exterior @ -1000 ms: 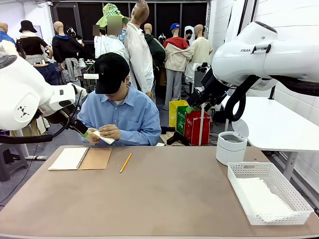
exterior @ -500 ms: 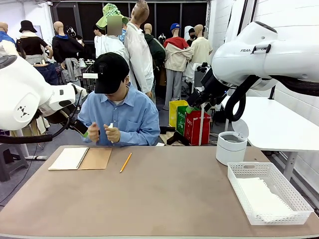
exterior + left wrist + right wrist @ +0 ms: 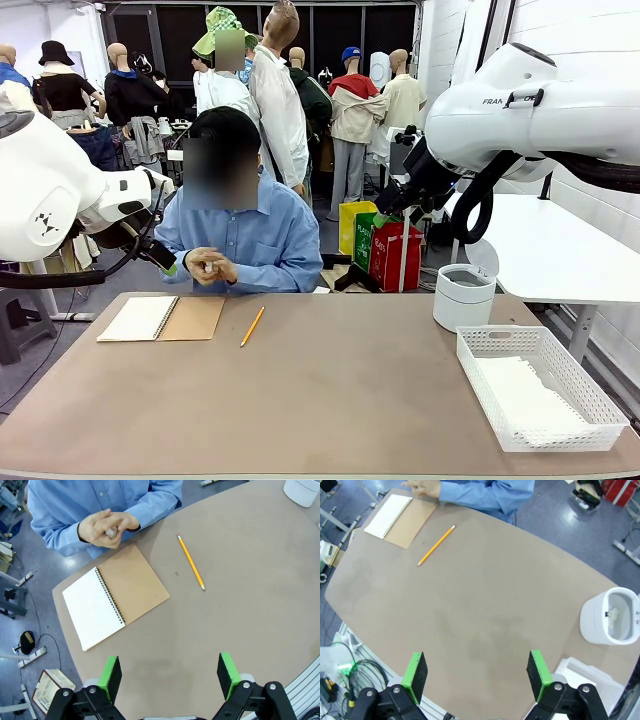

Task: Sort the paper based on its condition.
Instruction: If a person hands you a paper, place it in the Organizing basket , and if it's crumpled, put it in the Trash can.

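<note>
**Not Ready to Grab Yet**

Ahead of the left claw (image 3: 169,669), spread wide with nothing in it: a scrunched white paper (image 3: 109,531), squeezed inside the person's hands (image 3: 106,525). Balled up, so no long side to line up with. Much nearer to the left claw than to the right claw (image 3: 476,674), also spread wide and empty. Between left claw and hands: an open notebook (image 3: 115,597). Off to one side: a pencil (image 3: 190,562). In the way, most likely: fingers wrapped round the paper. Down by the right claw: a white basket (image 3: 475,375) with flat sheets (image 3: 520,395), and beside it a round white bin (image 3: 464,296).
</note>
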{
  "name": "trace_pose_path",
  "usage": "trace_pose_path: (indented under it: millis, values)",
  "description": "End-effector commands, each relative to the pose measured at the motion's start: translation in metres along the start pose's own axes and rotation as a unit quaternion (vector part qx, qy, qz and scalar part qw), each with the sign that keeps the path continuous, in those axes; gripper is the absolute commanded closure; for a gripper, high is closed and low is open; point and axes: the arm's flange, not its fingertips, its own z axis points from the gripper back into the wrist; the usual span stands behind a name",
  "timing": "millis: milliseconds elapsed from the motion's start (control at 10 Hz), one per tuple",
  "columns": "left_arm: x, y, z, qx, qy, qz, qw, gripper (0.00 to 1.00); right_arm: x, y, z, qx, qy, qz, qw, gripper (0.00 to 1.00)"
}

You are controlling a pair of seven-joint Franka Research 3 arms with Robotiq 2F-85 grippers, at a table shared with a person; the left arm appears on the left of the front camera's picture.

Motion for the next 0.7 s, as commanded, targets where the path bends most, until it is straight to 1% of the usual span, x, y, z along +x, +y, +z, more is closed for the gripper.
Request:
trace_pose_path:
  millis: [0,600]
  values:
    - [-0.0001,0.0013,0.0004,0.000,0.000,0.001,1.000,0.00,-0.0001,0.0001,0.0005,0.000,0.002,0.000,1.000,0.00]
    - [-0.0001,0.0013,0.0004,0.000,0.000,0.001,1.000,0.00,-0.0001,0.0001,0.0005,0.000,0.002,0.000,1.000,0.00]
